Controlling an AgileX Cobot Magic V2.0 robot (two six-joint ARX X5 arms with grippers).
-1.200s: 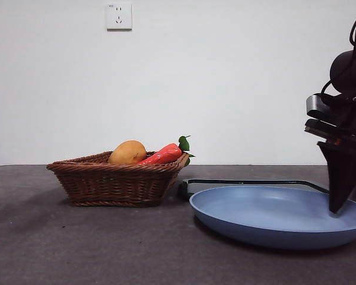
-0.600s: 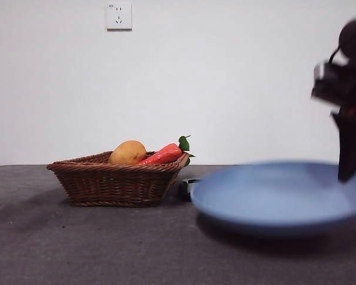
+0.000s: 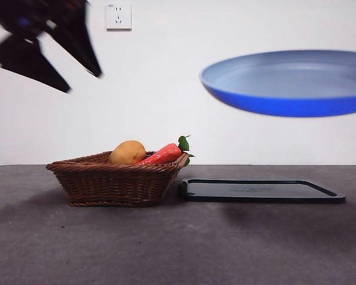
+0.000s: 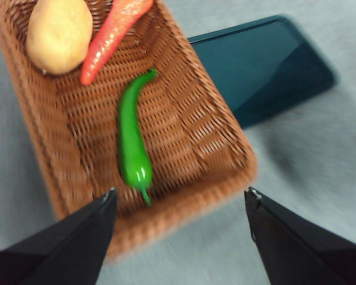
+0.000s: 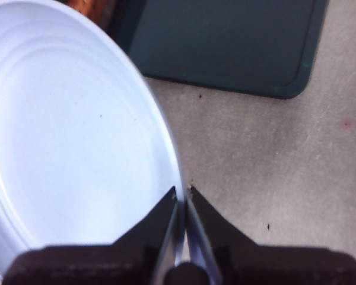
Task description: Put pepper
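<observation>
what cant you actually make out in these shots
- Pepper: hidden in the front view by the basket wall; only the left wrist view shows it.
- Plate: cut off by the right edge in the front view, so the right gripper pinching its rim shows only in the right wrist view.
- Left gripper: blurred in the front view.
- Potato and carrot: cut off in the left wrist view.

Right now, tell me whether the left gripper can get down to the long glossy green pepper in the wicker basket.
Probably yes. The left gripper hangs open above the brown wicker basket, and the long glossy green pepper lies uncovered on the basket floor, apart from the potato and carrot.
</observation>
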